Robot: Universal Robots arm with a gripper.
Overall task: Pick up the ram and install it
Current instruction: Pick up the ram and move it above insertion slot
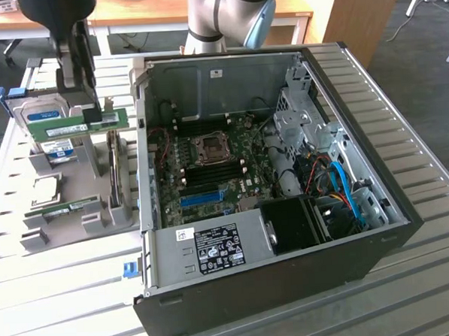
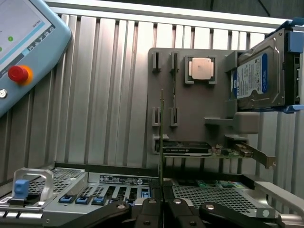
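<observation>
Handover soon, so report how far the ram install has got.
Done: the thin green ram stick is lifted off the grey parts holder. In hand: the black gripper is shut on it above that holder. Left: it is not yet in the open black computer case.

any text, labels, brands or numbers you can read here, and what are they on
Nothing here reads clearly enough to quote.
Pale label on the ram: too small.
Blue label on the hard drive: blurred.
Black label on the power supply: white print, too small.
White sticker beside it: unreadable.
Black strip label on the case: too small.
Pendant screen: nothing legible.
</observation>
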